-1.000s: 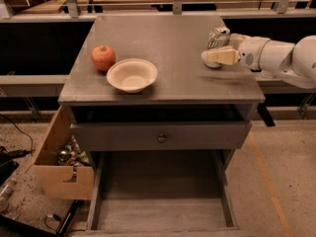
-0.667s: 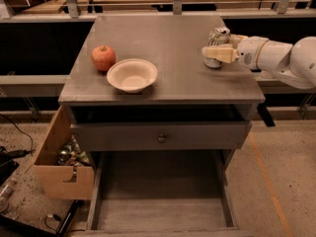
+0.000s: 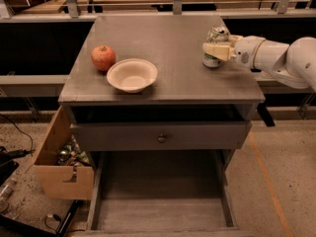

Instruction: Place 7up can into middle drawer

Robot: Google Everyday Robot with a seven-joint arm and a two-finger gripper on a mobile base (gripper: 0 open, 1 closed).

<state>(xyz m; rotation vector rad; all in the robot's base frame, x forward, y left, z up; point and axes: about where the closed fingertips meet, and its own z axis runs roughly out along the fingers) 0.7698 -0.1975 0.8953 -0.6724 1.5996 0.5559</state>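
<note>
1. The hand (image 3: 217, 50) is found at the right rear of the bench (image 3: 168, 38), at the end of the white arm (image 3: 276, 58) that reaches in from the right. It is laid across the middle of the 7up can (image 3: 216, 35). Whether it is pressed onto the can or only set about it cannot be told.
2. The 7up can is seen upright near the bench's right edge, with its silver top above the hand and its base apparently on the surface. It is judged not yet lifted.
3. The step in hand is judged to be the grasp. A firm hold at mid-height should be secured before any lift. A thin-walled can is likely to dent, so no more pressure than needed should be used, and the lift is best made straight up.
4. The white bowl (image 3: 132, 75) and the red apple (image 3: 102, 58) are placed well apart to the left, so no obstruction is expected from them.
5. Under the bench's front edge a slightly open drawer front (image 3: 123, 136) with a small knob is seen, and below it the middle drawer (image 3: 160, 214) is pulled out, its plank floor in view. The can is best carried forward past the bench edge first, then lowered clear of that drawer front and set down upright rather than dropped, since a tipped can would probably roll.
6. A tan cardboard box (image 3: 54, 172) stands just beside the drawer on the left — the release should be kept within the drawer's side walls.
</note>
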